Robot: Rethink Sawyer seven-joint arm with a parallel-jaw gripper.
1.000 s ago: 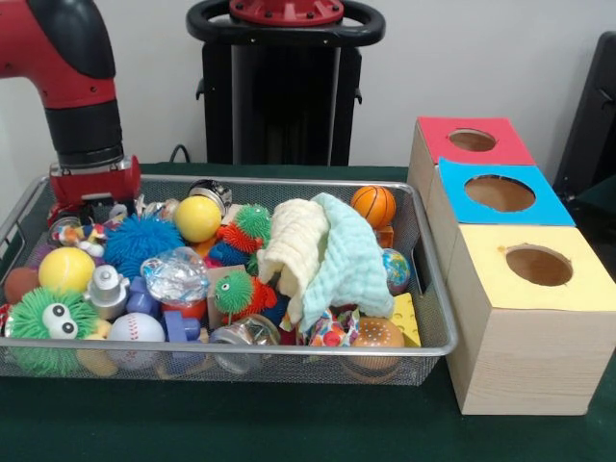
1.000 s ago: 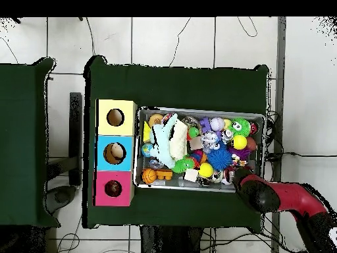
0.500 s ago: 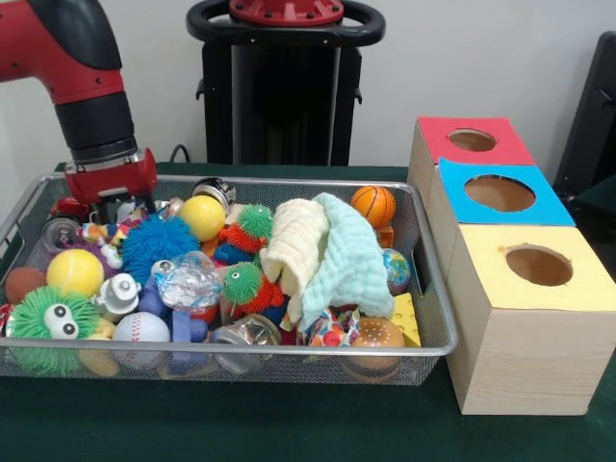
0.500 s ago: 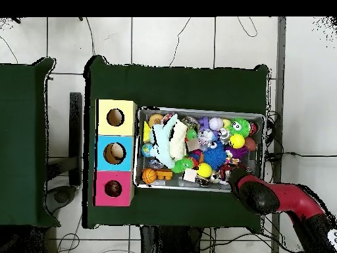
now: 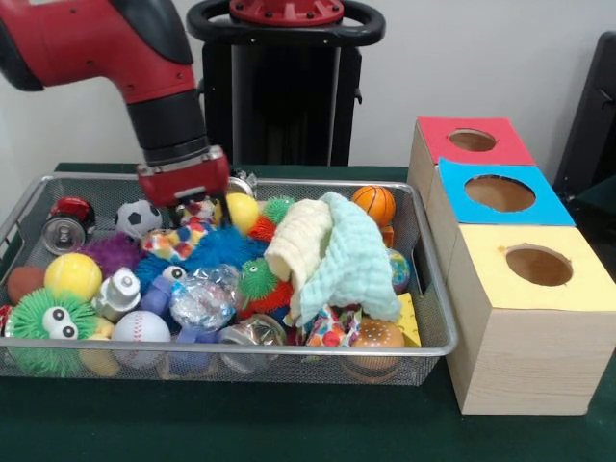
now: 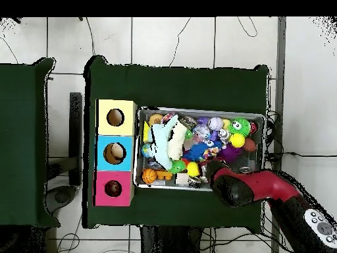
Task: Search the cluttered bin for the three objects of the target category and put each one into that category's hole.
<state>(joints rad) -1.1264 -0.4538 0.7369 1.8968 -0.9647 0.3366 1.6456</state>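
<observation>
The bin [image 5: 430, 313] of silver wire mesh is packed with toys; it also shows in the overhead view [image 6: 197, 111]. The hole [image 5: 472, 140] in the red-topped box is at the far right, and it also shows in the overhead view [image 6: 113, 188]. My gripper [image 5: 192, 214] is down among the toys at the bin's back, left of centre, beside a yellow ball [image 5: 241, 210] and above a blue spiky ball [image 5: 217, 248]. Its tips are buried in the clutter. In the overhead view the arm [image 6: 243, 188] covers the gripper.
A pale yellow cloth and a mint cloth [image 5: 351, 255] lie over the bin's middle right. An orange basketball [image 5: 372, 205], a soccer ball [image 5: 138, 218], a baseball [image 5: 140, 327] and a green fuzzy ball with eyes [image 5: 48, 322] lie in the bin. The blue-topped box [image 5: 500, 192] and yellow-topped box [image 5: 539, 265] stand in front of the red one.
The arm has swept right along the bin's back, from the left corner toward the middle. The yellow ball and blue spiky ball shifted right with it. A soccer ball is uncovered at the left.
</observation>
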